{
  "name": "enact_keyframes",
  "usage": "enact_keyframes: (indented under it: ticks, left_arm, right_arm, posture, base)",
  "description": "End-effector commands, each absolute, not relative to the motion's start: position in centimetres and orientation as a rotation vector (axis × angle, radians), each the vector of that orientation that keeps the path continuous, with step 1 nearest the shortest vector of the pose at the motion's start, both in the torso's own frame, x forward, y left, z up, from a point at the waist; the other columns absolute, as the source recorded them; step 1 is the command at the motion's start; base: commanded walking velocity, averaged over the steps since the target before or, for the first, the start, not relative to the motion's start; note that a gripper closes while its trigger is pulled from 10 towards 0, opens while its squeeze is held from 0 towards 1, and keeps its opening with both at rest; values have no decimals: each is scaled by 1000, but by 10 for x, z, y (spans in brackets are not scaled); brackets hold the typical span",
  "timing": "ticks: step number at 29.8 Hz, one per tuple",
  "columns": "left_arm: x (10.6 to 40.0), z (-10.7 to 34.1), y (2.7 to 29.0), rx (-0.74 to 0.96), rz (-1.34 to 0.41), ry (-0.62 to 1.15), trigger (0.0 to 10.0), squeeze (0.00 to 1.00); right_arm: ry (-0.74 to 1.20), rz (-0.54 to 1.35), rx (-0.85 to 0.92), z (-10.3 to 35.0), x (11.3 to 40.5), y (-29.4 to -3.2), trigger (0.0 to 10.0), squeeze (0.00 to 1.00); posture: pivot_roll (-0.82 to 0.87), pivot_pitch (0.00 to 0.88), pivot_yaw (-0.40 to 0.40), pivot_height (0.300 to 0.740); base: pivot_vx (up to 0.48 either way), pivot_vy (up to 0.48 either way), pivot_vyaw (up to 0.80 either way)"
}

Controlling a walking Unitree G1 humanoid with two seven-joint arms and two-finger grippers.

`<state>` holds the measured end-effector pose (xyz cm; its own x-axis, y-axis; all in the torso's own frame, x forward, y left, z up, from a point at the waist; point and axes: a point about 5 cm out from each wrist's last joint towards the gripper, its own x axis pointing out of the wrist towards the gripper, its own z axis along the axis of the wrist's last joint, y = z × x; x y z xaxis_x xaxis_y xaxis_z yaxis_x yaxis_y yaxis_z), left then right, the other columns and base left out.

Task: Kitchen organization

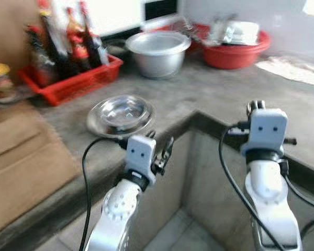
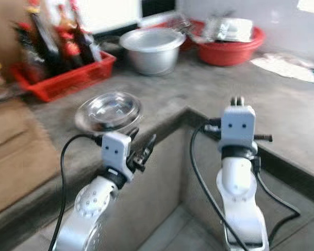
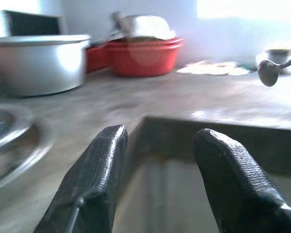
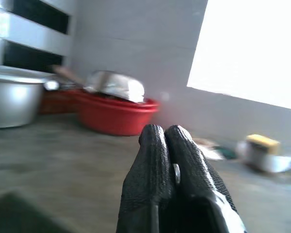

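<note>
A shiny steel plate (image 1: pixel 120 114) lies on the grey stone counter (image 1: pixel 199 89) near its inner corner. My left gripper (image 1: pixel 162 149) hovers just in front of the plate at the counter's edge, its fingers (image 3: pixel 92 179) open with nothing between them. My right gripper (image 1: pixel 256 106) is raised over the counter's right arm, its fingers (image 4: pixel 160 165) closed on a metal spoon. Behind the plate stand a large steel pot (image 1: pixel 158 52) and a red basin (image 1: pixel 231 48) with white dishes stacked in it.
A red crate of dark sauce bottles (image 1: pixel 68 57) stands at the back left, with a yellow-lidded jar (image 1: pixel 0 81) beside it. A brown cardboard sheet (image 1: pixel 21 157) lies at the left. A white cloth (image 1: pixel 290 70) is at the far right. The counter wraps an L around a recess (image 1: pixel 199 198).
</note>
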<state>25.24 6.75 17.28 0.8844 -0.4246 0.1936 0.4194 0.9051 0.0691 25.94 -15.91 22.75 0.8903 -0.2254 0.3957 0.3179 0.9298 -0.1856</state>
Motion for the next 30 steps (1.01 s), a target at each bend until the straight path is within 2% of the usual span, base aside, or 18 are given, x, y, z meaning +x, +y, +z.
enact_keyframes:
  ticks: [1,15,23,28,29,30]
  left_arm:
    - [254,171,71,34,-420,-194,10000,0]
    - [255,173,72,51,-417,-218,10000,0]
    - [257,172,71,54,-421,-205,10000,0]
    - [258,172,73,43,-407,-199,10000,0]
    - [258,172,74,52,-406,-203,10000,0]
    - [258,172,74,57,-406,-205,10000,0]
  right_arm:
    - [-413,-278,-260,234,257,-155,0,0]
    - [-424,-277,-293,235,257,-154,0,0]
    - [-427,-281,-311,236,259,-154,0,0]
    - [-424,-277,-314,236,260,-154,0,0]
    - [-415,-252,-314,235,263,-151,2431,0]
    - [-412,-245,-311,235,263,-151,2431,0]
  posture:
    - [14,19,23,740]
    - [13,13,22,740]
    - [8,5,26,740]
    - [8,3,26,740]
    - [9,2,23,740]
    - [9,3,23,740]
  base:
    - [0,0,-781]
    - [0,0,-781]
    - [30,-404,-780]
    - [0,0,-779]
    - [0,0,0]
    - [0,0,0]
